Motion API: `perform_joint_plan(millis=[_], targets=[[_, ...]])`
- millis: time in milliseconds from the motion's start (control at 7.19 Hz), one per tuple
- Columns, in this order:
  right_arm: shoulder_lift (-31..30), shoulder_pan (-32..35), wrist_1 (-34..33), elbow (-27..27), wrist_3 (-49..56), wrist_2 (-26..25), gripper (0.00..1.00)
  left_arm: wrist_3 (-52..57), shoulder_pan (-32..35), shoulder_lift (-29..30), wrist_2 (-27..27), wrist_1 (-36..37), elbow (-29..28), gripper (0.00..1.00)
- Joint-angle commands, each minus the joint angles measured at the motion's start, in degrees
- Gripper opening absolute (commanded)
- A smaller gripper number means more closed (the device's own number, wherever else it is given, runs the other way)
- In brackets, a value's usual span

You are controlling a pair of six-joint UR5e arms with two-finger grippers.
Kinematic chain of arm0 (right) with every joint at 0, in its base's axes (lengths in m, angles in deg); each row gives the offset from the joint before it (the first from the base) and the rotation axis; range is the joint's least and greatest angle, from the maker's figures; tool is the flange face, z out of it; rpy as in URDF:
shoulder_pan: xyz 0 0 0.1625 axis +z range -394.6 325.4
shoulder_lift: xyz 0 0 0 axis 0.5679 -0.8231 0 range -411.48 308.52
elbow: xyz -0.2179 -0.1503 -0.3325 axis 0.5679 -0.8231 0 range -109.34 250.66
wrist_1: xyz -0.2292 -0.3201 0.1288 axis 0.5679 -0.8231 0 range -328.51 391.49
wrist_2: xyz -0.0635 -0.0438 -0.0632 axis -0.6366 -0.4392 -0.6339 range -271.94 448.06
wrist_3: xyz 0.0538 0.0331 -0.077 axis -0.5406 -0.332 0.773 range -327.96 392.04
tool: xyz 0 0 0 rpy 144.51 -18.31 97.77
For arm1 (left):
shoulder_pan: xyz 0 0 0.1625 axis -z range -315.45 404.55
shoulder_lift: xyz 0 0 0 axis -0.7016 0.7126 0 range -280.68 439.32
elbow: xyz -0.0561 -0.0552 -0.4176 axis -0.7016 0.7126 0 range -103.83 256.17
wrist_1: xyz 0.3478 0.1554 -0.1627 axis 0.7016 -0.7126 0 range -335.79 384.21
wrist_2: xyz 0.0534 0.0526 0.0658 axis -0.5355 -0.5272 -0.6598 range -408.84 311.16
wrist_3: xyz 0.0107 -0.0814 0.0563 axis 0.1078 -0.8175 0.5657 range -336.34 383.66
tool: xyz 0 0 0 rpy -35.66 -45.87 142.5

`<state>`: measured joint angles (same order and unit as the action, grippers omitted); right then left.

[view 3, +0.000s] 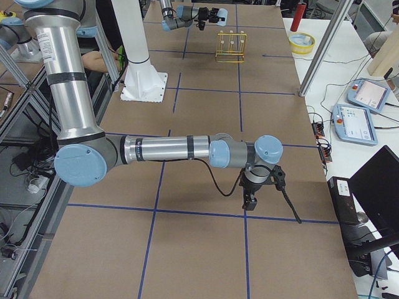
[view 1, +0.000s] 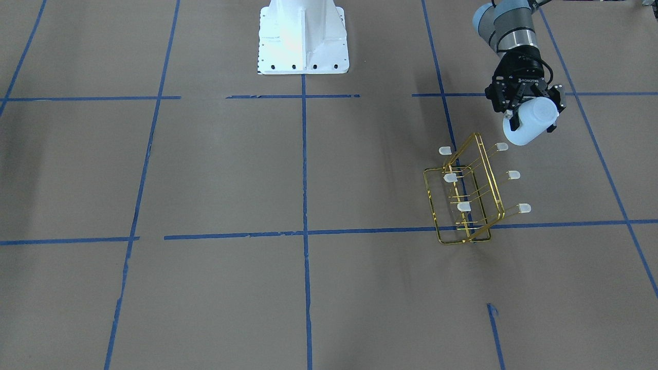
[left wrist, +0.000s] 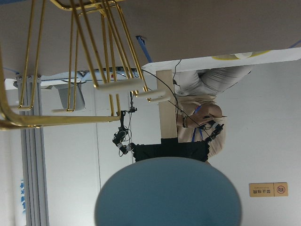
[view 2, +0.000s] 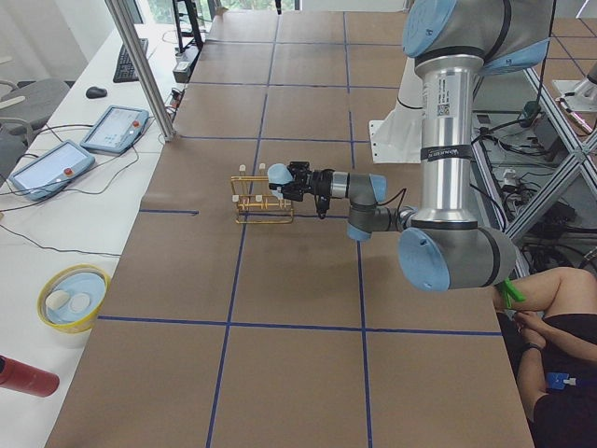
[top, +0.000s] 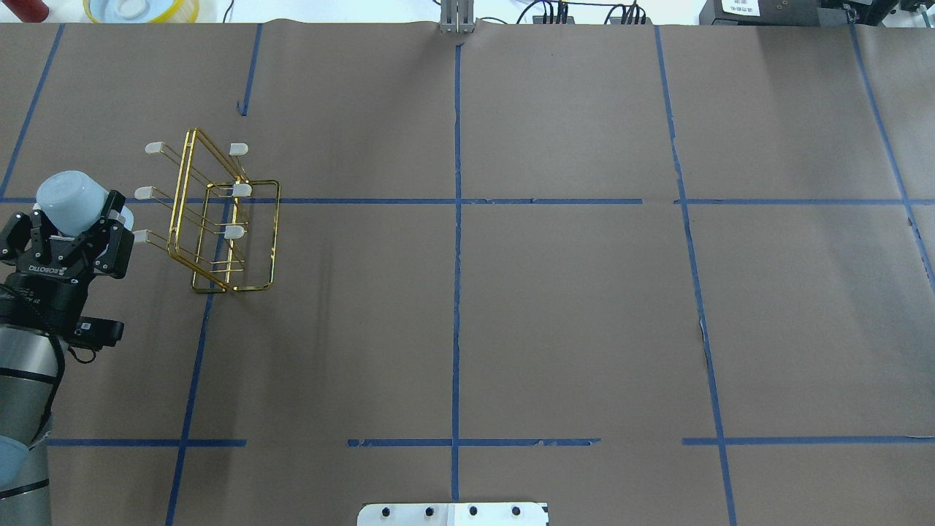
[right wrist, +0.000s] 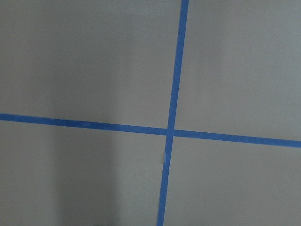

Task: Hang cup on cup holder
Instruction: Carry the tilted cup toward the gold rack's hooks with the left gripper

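My left gripper [top: 73, 216] is shut on the pale blue-white cup [top: 73, 199] and holds it in the air, closed bottom pointing up. The gold wire cup holder [top: 219, 219] stands on the brown table just to the right of the cup in the overhead view; its nearest capped prong [top: 140, 235] is close to my finger. In the front view the cup [view 1: 532, 123] hangs above and right of the holder [view 1: 465, 198]. The left wrist view shows the cup's round end [left wrist: 167, 195] below the holder's wires [left wrist: 94, 56]. My right gripper [view 3: 249, 200] shows only in the right side view; I cannot tell its state.
The white robot base [view 1: 303, 38] stands at the table's near middle edge. A yellow bowl [top: 139, 9] and a red object [top: 25, 9] sit beyond the far left corner. A metal post [top: 458, 18] stands at the far edge. Blue tape lines cross the table.
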<state>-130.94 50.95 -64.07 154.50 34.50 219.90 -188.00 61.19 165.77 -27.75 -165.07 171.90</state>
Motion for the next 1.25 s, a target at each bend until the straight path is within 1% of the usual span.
perform_joint_plan(millis=[0,278,695,1113], targets=[[0.0,0.05,0.02,0.0,0.0,0.0,1.0,-1.03,-0.11,1.18,-0.09,0.14,-1.51,0.0],[0.0,0.05,-0.06,0.0,0.0,0.0,1.0,-1.12,-0.28,1.27,0.0,0.31,-1.42,0.0],[0.0,0.05,-0.06,0.0,0.0,0.0,1.0,-1.38,-0.29,2.93,0.18,0.23,-4.49,0.0],[0.0,0.05,0.02,0.0,0.0,0.0,1.0,-2.17,0.07,3.2,0.36,0.31,-5.46,0.0]])
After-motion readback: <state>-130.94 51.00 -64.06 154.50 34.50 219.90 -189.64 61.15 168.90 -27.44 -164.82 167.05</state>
